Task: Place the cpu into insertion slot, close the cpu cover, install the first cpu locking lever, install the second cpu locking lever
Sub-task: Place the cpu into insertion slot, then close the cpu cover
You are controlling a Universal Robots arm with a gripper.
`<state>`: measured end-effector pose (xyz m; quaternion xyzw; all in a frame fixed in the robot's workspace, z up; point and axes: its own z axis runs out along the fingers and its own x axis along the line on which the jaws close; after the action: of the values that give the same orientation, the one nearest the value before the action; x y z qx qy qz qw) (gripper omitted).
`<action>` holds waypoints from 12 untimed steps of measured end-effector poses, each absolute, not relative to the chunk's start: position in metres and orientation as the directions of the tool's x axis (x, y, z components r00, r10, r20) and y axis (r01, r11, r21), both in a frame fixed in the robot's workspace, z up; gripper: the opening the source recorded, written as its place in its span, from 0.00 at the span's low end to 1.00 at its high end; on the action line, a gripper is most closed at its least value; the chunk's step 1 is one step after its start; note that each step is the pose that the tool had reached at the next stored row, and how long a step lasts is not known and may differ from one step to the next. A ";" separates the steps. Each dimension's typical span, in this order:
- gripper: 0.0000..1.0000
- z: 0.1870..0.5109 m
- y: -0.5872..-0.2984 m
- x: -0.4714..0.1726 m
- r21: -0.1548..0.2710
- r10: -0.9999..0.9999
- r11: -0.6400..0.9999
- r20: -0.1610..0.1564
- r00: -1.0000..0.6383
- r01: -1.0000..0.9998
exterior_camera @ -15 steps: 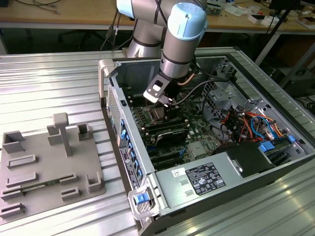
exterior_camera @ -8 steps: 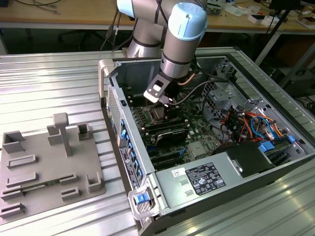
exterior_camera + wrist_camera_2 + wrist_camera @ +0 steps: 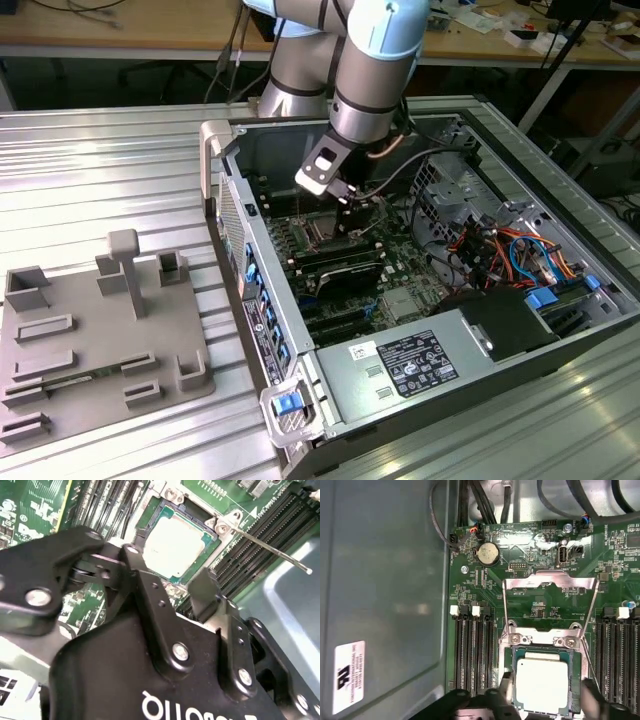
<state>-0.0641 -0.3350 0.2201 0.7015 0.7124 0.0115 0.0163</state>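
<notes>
End effector (image 3: 350, 205) hangs at the middle of the exterior view, inside the open computer case (image 3: 255, 330), its fingers (image 3: 145, 585) spread apart and gripping nothing. In both wrist views the cpu (image 3: 542, 685) lies flat in the insertion slot (image 3: 192, 517) between them. The cpu cover (image 3: 550, 583) stands hinged open just beyond. Placing looks finished. Closing the cover would, I judge, call for the fingers to clear the socket first.
</notes>
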 end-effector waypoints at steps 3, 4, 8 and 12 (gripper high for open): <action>0.15 0.226 -0.335 -0.064 0.037 1.000 0.016 -0.007 -0.015 0.999; 0.15 0.227 -0.335 -0.064 0.036 1.000 0.015 -0.007 -0.015 0.999; 0.15 0.228 -0.335 -0.064 0.035 1.000 0.015 -0.007 -0.015 0.999; 0.15 0.229 -0.335 -0.064 0.035 1.000 0.015 -0.007 -0.015 0.999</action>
<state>-0.0641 -0.3350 0.2285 0.7015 0.7124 0.0100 0.0147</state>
